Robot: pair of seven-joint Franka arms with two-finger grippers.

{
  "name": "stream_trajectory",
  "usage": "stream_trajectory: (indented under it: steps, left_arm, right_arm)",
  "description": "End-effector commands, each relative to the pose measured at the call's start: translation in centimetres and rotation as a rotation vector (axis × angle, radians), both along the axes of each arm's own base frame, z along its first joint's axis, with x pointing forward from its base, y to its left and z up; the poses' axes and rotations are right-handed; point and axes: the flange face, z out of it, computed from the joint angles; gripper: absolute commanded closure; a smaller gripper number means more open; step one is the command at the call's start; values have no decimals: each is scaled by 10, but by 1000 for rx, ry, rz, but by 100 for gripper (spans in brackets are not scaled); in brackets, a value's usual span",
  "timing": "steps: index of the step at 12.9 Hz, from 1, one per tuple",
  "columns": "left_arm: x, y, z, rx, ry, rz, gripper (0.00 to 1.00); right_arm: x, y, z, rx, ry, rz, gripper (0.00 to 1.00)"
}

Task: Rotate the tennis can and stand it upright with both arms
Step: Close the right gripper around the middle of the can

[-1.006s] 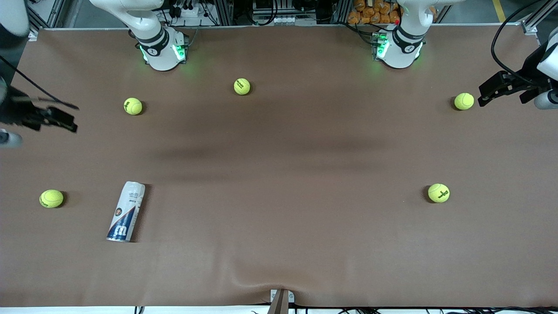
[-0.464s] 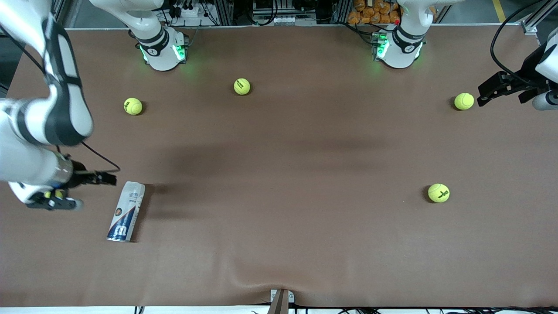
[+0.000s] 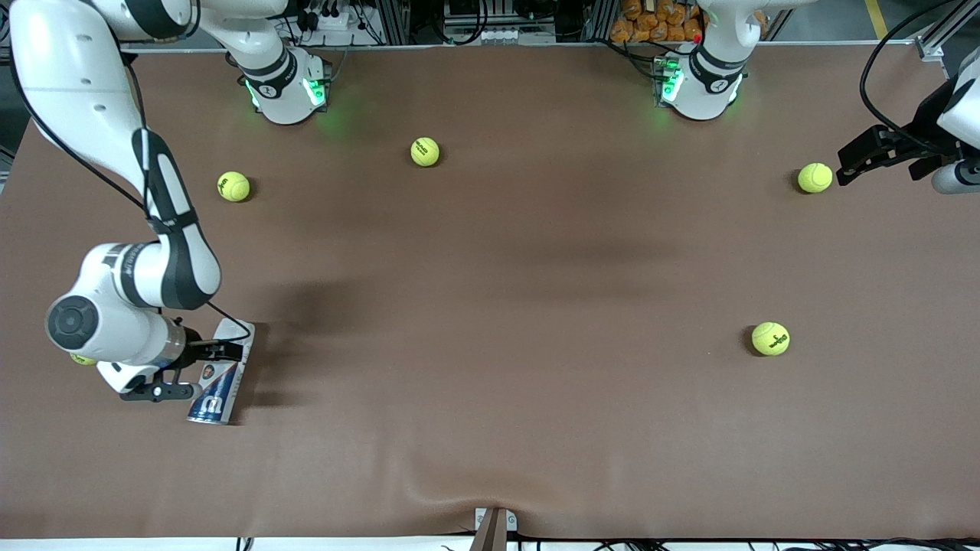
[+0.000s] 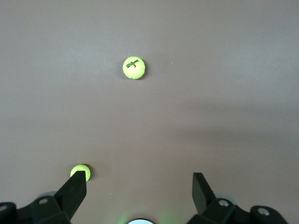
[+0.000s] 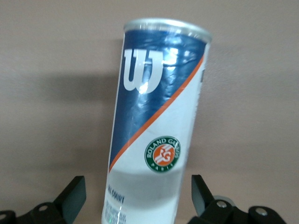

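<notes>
The tennis can (image 3: 215,401) lies on its side on the brown table toward the right arm's end, its dark-blue end nearer the front camera. My right gripper (image 3: 205,361) hangs over the can's white half, open. In the right wrist view the can (image 5: 156,126) runs between the two spread fingers (image 5: 74,195) of the right gripper (image 5: 138,192), with a gap on each side. My left gripper (image 3: 873,157) waits open and empty at the left arm's end of the table; it also shows in the left wrist view (image 4: 139,186).
Several yellow-green tennis balls lie about: one (image 3: 233,186) and one (image 3: 425,151) near the bases, one (image 3: 815,177) beside the left gripper, one (image 3: 770,338) nearer the front camera. Another ball (image 3: 81,359) is mostly hidden under the right arm.
My right arm has swung in from the table's end and come down over the tennis can. The can has not moved. The left arm has hardly moved.
</notes>
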Motion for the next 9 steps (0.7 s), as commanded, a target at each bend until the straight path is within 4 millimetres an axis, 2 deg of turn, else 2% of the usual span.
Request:
stream_trajectory:
  steps: [1, 2, 6, 7, 8, 9]
  left_arm:
    - [-1, 0, 2, 14, 9, 3, 0]
    - [0, 0, 1, 14, 9, 3, 0]
    - [0, 0, -1, 14, 13, 3, 0]
    - [0, 0, -1, 14, 13, 3, 0]
    - [3, 0, -6, 13, 22, 3, 0]
    - [4, 0, -6, 12, 22, 5, 0]
  right_arm:
    - [6, -7, -24, 18, -18, 4, 0]
    - [4, -9, -36, 19, -6, 2, 0]
    - [1, -5, -49, 17, 13, 32, 2]
    - [2, -3, -47, 18, 10, 80, 19]
    - [3, -7, -44, 20, 6, 135, 26]
    - [4, -12, -40, 24, -2, 206, 27]
